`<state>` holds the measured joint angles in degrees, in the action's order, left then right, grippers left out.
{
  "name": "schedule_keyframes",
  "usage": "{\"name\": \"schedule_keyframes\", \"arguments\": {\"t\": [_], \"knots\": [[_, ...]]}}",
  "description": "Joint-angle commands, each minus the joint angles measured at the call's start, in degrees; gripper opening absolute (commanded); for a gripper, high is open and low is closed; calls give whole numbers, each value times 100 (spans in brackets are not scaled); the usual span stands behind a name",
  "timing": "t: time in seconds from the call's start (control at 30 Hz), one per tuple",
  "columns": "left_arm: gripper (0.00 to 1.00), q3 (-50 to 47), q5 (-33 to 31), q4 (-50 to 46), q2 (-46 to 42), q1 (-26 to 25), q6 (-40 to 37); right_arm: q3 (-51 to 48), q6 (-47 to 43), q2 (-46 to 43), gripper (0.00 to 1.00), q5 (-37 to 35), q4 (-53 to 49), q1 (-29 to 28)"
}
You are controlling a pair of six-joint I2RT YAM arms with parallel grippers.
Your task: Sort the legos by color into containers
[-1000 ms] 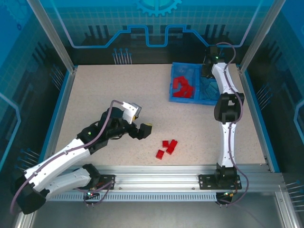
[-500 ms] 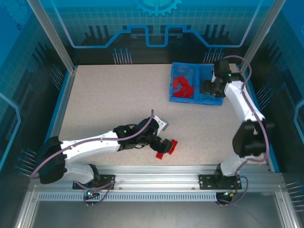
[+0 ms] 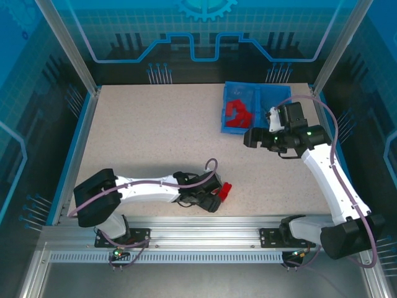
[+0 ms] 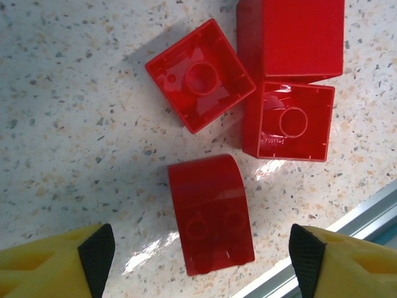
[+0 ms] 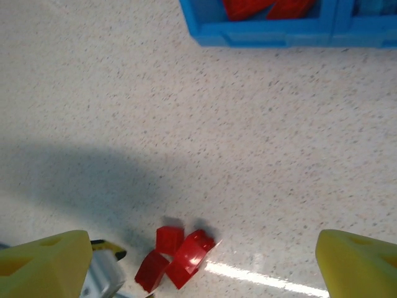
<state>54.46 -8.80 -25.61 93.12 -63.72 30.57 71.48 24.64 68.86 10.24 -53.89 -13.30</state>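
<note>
Hovering over four red legos (image 4: 211, 214) at the tabletop's (image 3: 142, 136) near edge, our left end effector (image 4: 201, 257) has its fingers apart. We fear the crowded, touching bricks get nudged or grabbed double. Our right end effector (image 5: 198, 264), spread and empty, hangs near the bin (image 5: 267, 37).

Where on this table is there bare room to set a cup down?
Most room is on the table, its left and far part, from the left edge across to the bin. A smaller bare patch lies between the loose red bricks and the right arm. It is crowded at the near middle, where the left fingers sit over those bricks.
</note>
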Motion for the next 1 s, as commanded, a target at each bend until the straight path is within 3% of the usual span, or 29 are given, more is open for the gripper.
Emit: {"name": "schedule_keyframes", "arguments": {"t": [0.0,0.43,0.7,0.9,0.97], "knots": [[75,259,-64,-292,276,-46,189,-73,145,-92,95,149,-189,-103],[42,206,-40,-322,646,-104,174,53,-90,139,97,535,-445,-154],[31,302,-309,-490,646,-114,-63,147,-210,167,98,970,-726,-193],[28,807,-906,-625,-360,14,-410,349,-179,144,99,1135,-704,-191],[28,1076,-977,-568,-635,129,-659,393,-103,76,99,897,-655,-176]]}}
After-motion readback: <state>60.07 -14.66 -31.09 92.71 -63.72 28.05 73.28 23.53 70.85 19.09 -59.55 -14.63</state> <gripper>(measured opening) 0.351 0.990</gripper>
